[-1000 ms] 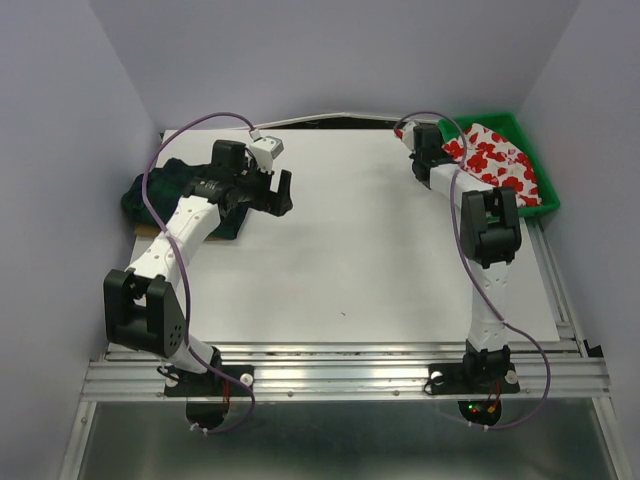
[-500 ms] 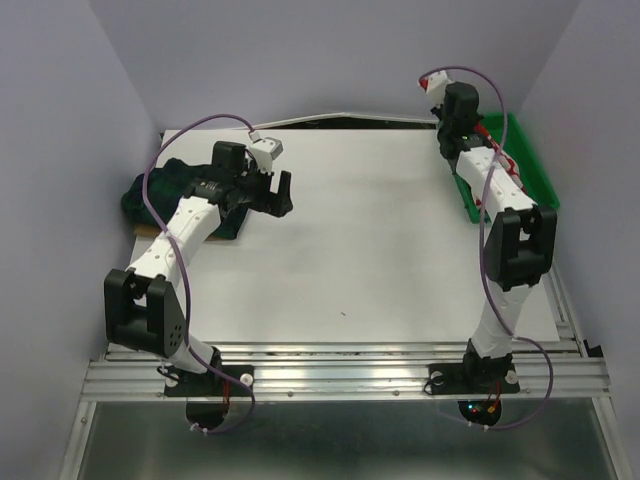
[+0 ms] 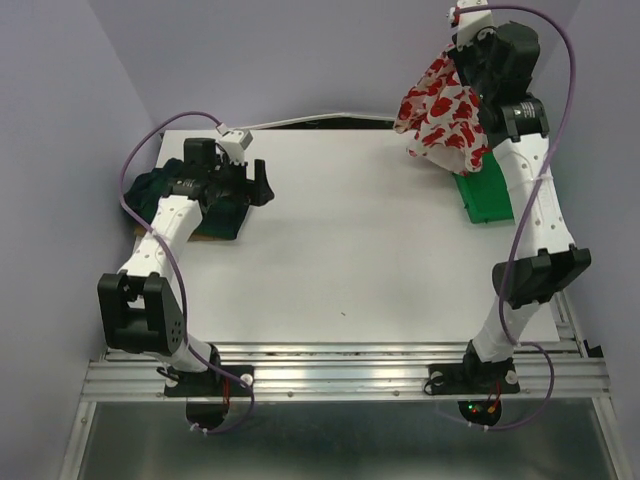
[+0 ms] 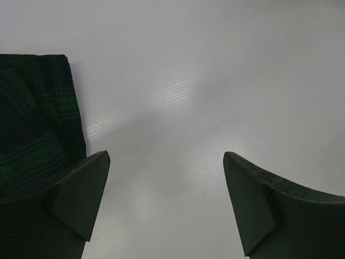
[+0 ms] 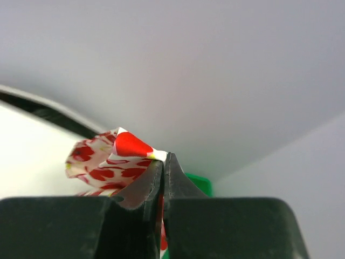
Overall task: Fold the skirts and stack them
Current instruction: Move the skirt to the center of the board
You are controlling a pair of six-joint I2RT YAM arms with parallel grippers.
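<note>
Rail: the aluminium rail (image 3: 340,372) is running along the near edge, carrying the left arm base (image 3: 205,378) and the right arm base (image 3: 478,378), which are sitting well apart.
Counter: the white counter (image 3: 350,250) is spreading from the rail toward the back wall (image 3: 320,50).
Left arm: the left arm (image 3: 170,240) is leaning away toward the far left corner, with a purple cable (image 3: 135,170) looping beside it.
Left pincer: the left pincer (image 4: 166,186) is standing wide and gripping nothing. Its dark fingers (image 4: 81,191) are hovering over the white counter, just beside the plaid skirt's edge.
Plaid skirt: the dark green and navy plaid skirt (image 3: 165,190) is lying bunched at the counter's far left edge, partly under the left arm's wrist.
Green tray: the green tray (image 3: 487,198) is sitting at the counter's far right edge, partly hidden behind the right arm (image 3: 535,200).
Right arm: it is reaching up high over the far right corner.
Right pincer: the right pincer (image 5: 163,161) is pressing shut on a fold of the poppy-print skirt (image 3: 440,115).
Poppy-print skirt: it is hanging bunched in the air from the right pincer, above the tray's far end. Whether its low hem is touching the tray cannot be told.
</note>
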